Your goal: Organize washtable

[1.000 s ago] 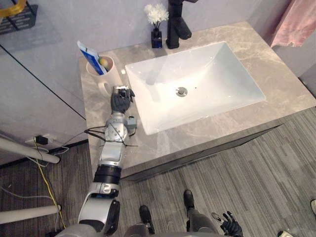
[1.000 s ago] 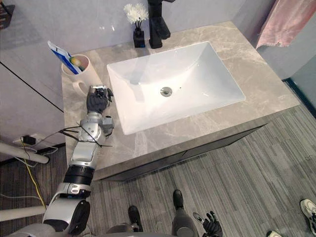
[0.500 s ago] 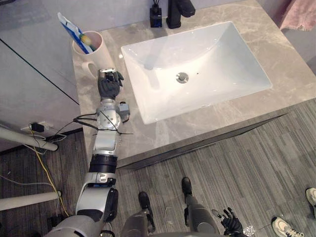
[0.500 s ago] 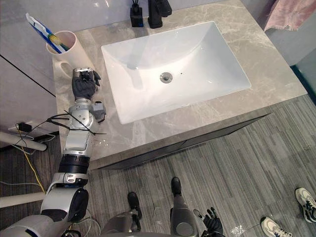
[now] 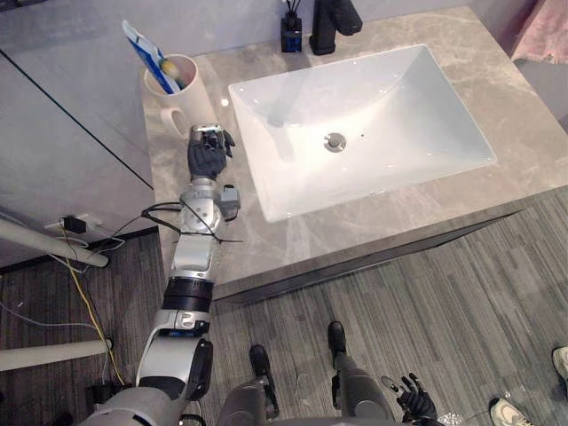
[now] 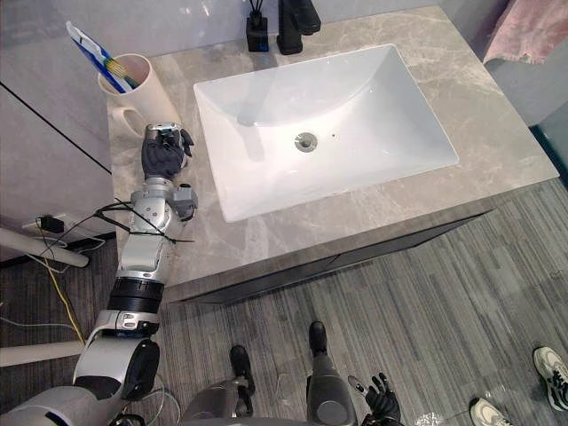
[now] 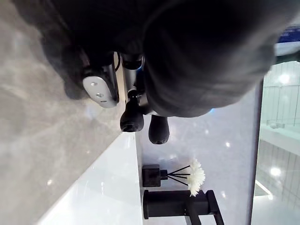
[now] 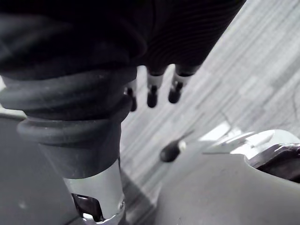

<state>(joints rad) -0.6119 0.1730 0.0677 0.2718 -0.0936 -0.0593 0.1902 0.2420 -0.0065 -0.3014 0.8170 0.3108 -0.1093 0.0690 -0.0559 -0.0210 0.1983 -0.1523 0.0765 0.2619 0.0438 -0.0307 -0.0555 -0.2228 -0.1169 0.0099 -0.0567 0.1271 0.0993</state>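
Your left hand point(image 5: 209, 153) stayed over the counter point(image 5: 525, 111), fingers nearly closed, with the cup point(image 5: 180, 89) holding the toothpaste tube point(image 5: 142, 55) just beside it at 11 o'clock. Only the camera shifted. The cup looked placed. Your right hand point(image 5: 414, 404) hung spread.

A grey marbled countertop point(image 5: 373, 224) carries the robot's left hand point(image 5: 207, 158) near its left end. Just beyond the hand, toward the wall, stands a beige mug point(image 5: 185, 96) holding a toothpaste tube and a brush. Just beside the hand, to its right, a white rectangular sink point(image 5: 399, 106) is set into the counter. Well beyond the hand, behind the sink's back edge, a small black diffuser bottle point(image 5: 290, 32) stands next to a black faucet point(image 5: 330, 19).
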